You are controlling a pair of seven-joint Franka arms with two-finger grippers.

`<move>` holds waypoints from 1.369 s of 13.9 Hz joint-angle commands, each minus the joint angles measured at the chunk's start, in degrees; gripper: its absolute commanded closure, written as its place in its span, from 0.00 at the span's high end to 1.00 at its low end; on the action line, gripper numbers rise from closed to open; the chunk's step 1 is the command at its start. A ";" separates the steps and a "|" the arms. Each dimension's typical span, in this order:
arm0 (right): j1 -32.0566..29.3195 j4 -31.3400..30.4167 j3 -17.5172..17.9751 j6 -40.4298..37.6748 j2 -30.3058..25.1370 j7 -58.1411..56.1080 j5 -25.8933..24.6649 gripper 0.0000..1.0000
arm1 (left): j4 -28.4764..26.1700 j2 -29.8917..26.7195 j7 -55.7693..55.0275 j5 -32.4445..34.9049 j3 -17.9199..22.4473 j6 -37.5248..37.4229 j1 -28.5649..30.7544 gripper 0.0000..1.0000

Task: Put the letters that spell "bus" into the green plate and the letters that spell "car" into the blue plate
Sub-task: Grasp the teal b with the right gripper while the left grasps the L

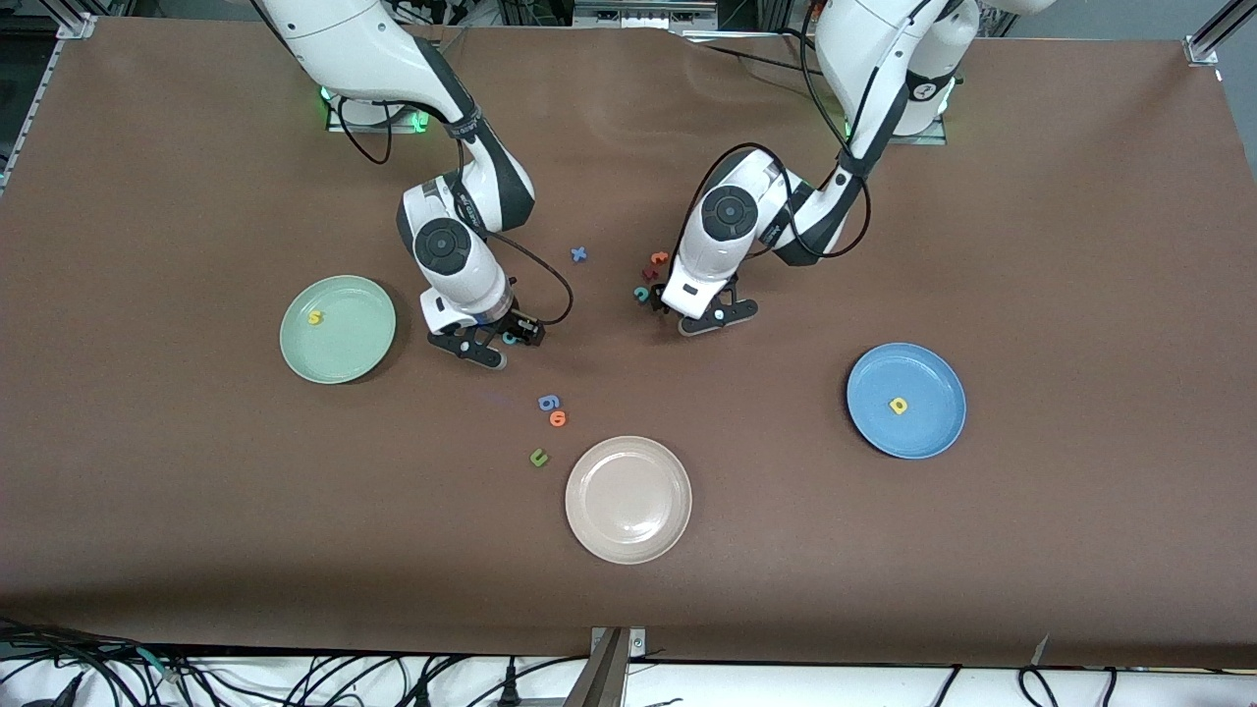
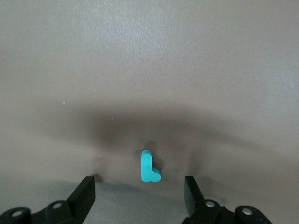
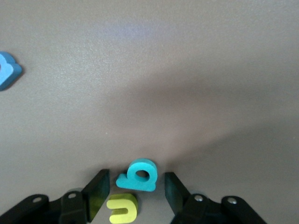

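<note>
Done: yellow s (image 1: 314,317) in green plate (image 1: 368,344), yellow a (image 1: 898,405) in blue plate (image 1: 933,432) | Left claw (image 2: 140,192) apart around teal r (image 2: 149,167) | Right claw (image 3: 136,192) apart around teal b (image 3: 139,175), yellow u (image 3: 123,208) | Teal c (image 1: 642,294) still on bench (image 1: 1031,245)

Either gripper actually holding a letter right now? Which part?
Neither. Left gripper is open, its fingers astride the teal r, not touching. Right gripper brackets the teal b, gaps on both sides.

The green plate (image 1: 338,329) lies flat toward the right arm's end of the counter, a yellow s (image 1: 314,317) on it. The blue plate (image 1: 906,401) lies toward the left arm's end, holding a yellow a (image 1: 898,406). A teal b (image 3: 139,175) and a yellow u (image 3: 123,208) lie flat, touching. A teal r (image 2: 149,167) lies alone. A teal c (image 1: 642,294) lies near the middle.
</note>
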 commanded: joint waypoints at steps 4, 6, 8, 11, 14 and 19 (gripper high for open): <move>-0.54 1.93 -0.11 -3.55 -0.02 -0.84 -0.53 0.59 | -0.18 0.10 -0.42 -0.96 0.63 0.95 -0.79 0.38; -0.63 2.11 -0.19 -3.55 0.07 -0.84 -0.62 0.59 | -0.10 0.10 -0.51 -0.96 0.63 0.95 -0.70 0.25; -0.63 2.11 -0.28 -3.63 0.07 -0.93 -0.62 0.59 | 0.34 0.18 -0.68 -0.96 0.71 0.95 -0.70 0.19; -0.63 2.11 -0.89 -3.55 0.16 -1.89 -0.71 0.59 | 0.43 0.54 -0.77 -0.96 0.71 0.95 -0.70 0.10; -0.37 2.19 -0.81 -3.55 0.33 -1.72 -0.71 0.56 | 1.22 0.45 -0.16 -0.88 0.89 0.51 -0.35 0.10; -0.46 2.11 -0.81 -3.55 0.42 -1.54 -0.53 0.33 | 1.93 -4.20 14.75 11.83 2.03 -10.45 6.32 0.10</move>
